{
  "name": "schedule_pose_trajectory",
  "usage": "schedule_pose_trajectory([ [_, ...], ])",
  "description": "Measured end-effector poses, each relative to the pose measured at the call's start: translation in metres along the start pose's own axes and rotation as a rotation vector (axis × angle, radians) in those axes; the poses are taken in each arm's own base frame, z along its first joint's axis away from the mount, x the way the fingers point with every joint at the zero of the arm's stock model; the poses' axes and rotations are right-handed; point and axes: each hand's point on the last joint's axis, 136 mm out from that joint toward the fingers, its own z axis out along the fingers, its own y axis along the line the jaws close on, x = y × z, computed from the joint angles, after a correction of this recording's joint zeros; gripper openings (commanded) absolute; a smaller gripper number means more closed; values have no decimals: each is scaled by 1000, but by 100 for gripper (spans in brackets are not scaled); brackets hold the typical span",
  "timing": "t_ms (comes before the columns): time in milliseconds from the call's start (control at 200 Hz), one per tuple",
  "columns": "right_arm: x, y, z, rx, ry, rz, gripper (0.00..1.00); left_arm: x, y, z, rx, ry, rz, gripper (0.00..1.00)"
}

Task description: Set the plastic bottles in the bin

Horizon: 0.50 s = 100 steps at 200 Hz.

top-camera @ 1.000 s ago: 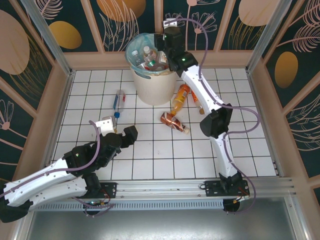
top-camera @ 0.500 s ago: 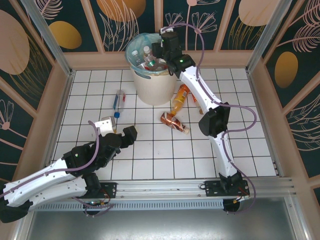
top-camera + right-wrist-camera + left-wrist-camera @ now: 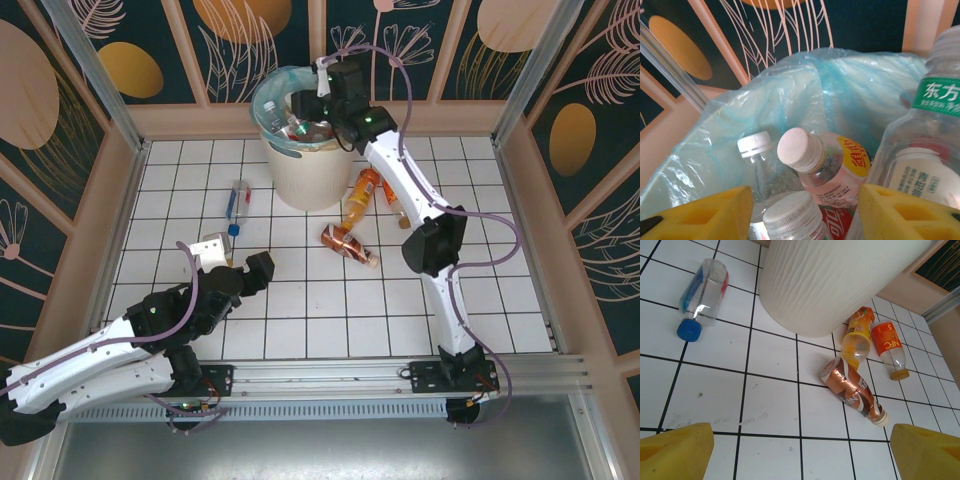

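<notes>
The bin stands at the back, lined with a teal bag and holding several plastic bottles. My right gripper hovers over its mouth, open. Its yellow pads flank a white-capped, red-labelled bottle without touching it. A pink bottle and a green-labelled one lie beside it. On the floor lie a clear blue-capped bottle, an orange bottle, an orange-labelled one and a copper-brown one. My left gripper hangs open and empty over the tiles, short of them.
The white tiled floor is walled by a beige rim and dark patterned panels. The bin's wall rises just behind the three bottles at its right foot. Bare tiles lie between my left gripper and the copper-brown bottle.
My right gripper has shifted a little to the left over the bin's mouth. The left arm and the floor bottles have not moved.
</notes>
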Motion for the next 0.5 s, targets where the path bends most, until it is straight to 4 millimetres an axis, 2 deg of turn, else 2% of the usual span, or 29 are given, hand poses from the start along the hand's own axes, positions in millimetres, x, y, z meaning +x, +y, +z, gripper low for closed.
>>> schedule_pose_trajectory([
  [200,-15,-23,-10,80,-36,12,53,-5,0,-5,15,-15,-15,91],
  [320,-16,-23,-22,89,-21,37,53,-9,1,-8,20,-31,-25,91],
  [415,-16,-17,-44,74,-3,68,54,-13,3,-9,13,-48,-20,91],
  [500,-13,-13,-76,70,10,92,55,-16,6,-10,2,-64,-12,91],
])
